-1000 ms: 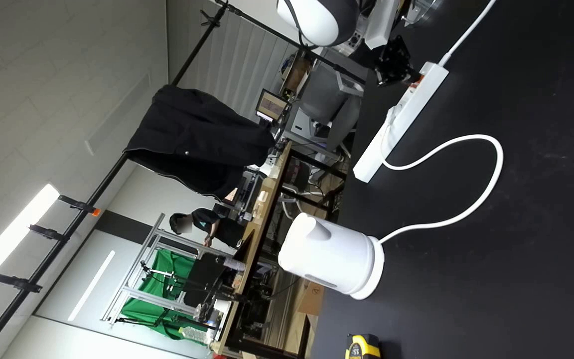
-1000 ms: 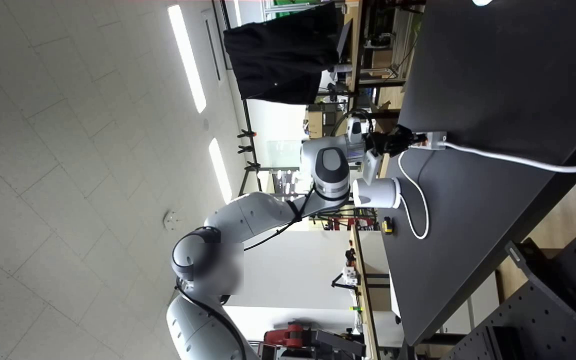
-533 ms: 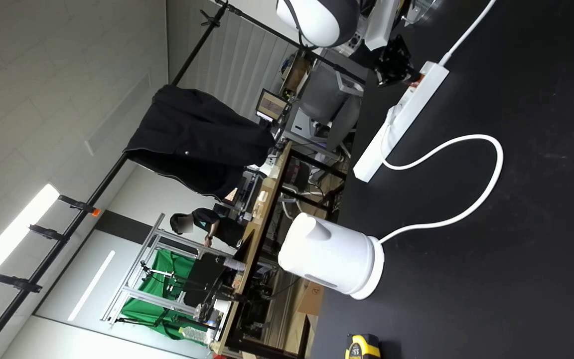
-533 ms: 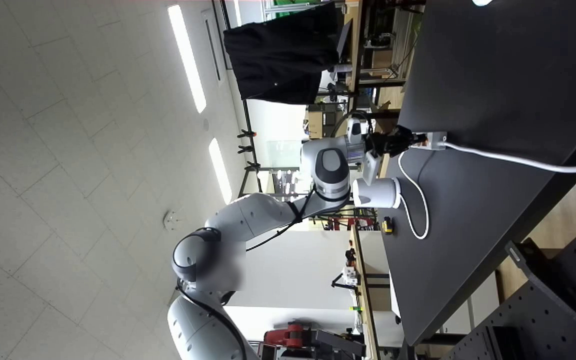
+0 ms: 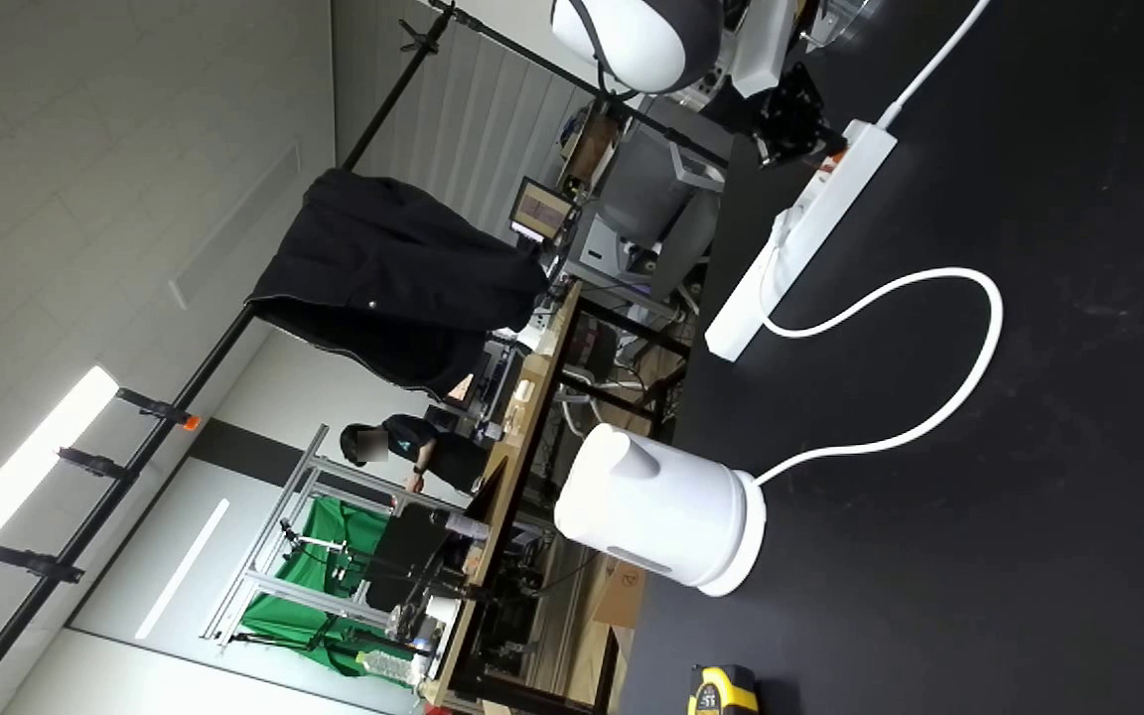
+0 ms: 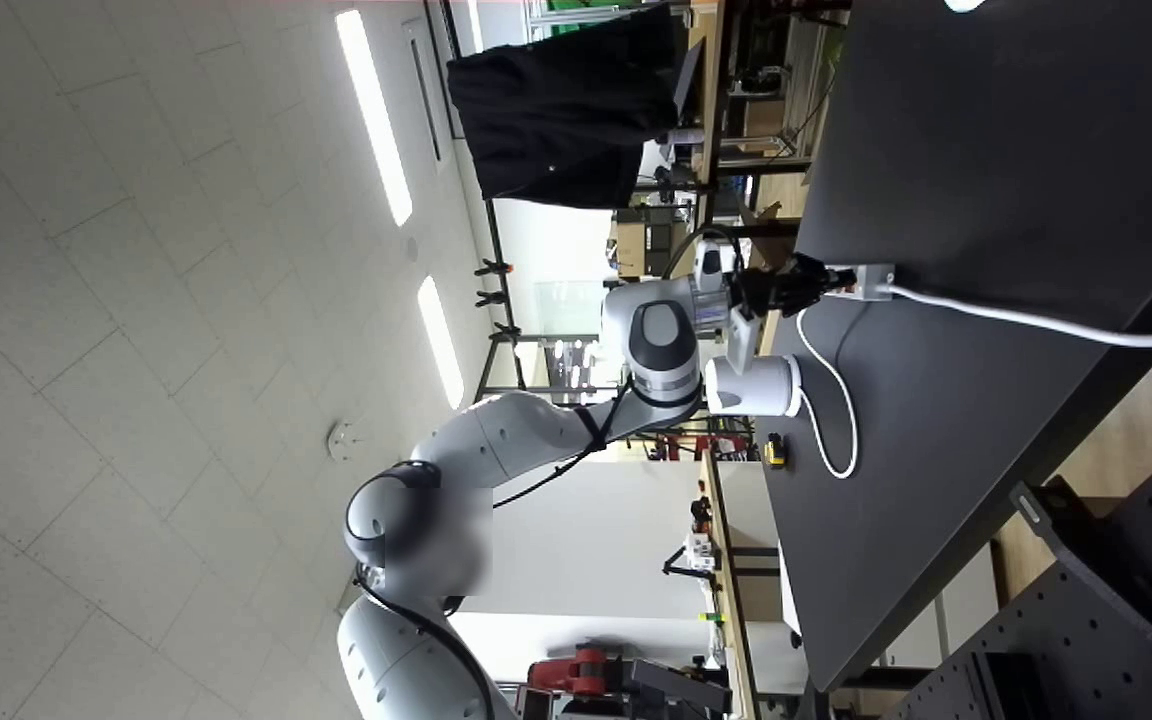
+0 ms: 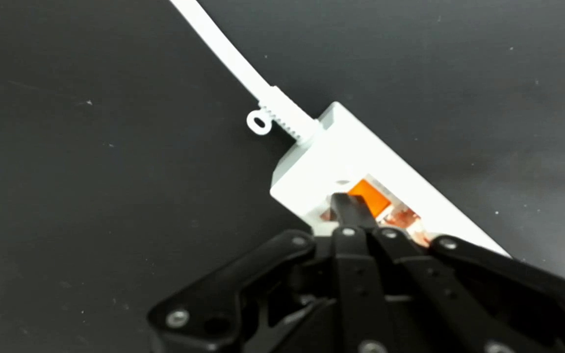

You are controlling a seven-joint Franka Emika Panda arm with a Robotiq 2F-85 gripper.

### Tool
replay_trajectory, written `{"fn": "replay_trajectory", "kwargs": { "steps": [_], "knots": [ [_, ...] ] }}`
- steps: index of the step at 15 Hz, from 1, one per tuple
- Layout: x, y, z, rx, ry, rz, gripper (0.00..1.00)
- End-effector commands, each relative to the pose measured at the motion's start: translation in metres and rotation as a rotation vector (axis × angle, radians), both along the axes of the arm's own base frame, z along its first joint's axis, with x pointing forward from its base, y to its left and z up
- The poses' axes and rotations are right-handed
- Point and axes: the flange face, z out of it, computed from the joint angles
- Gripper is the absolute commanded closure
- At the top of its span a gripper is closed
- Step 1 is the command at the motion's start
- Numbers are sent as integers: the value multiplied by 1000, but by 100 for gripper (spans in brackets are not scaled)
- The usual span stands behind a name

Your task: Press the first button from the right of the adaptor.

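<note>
The adaptor is a long white power strip on the dark table, seen in both exterior views [image 5: 810,238] [image 6: 877,282]. In the wrist view its cable end [image 7: 356,147] shows, with a lit orange button [image 7: 372,197] near that end. Reddish, see-through switches [image 7: 402,216] lie beside it, partly hidden by my fingers. My gripper [image 7: 351,200] is shut with nothing between its fingers. Its tips overlap the orange button's corner in the wrist view. In both exterior views the gripper [image 5: 833,149] [image 6: 846,280] is at the strip's cable end. I cannot tell whether the tips press on the button.
A white kettle [image 5: 656,506] stands on the table, and its looping cable [image 5: 994,318] runs to a plug on the strip. A yellow and black tape measure [image 5: 723,691] lies beyond the kettle. The strip's own cable [image 7: 228,54] runs off past the table edge.
My gripper has shifted very slightly toward the strip's cable end, and the strip has shifted a tiny bit the same way. Slightly more orange shows at the tips. The kettle has not moved.
</note>
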Motion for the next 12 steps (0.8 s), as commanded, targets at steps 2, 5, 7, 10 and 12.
{"fn": "replay_trajectory", "kwargs": {
  "steps": [2,5,7,10,12],
  "knots": [
    [-8,-1,10,4,35,-24,100],
    [-7,0,9,16,11,-20,100],
    [-6,0,9,23,-9,-21,100],
    [-3,2,13,39,-44,-19,100],
    [-1,4,16,44,-57,-15,100]
  ]
}}
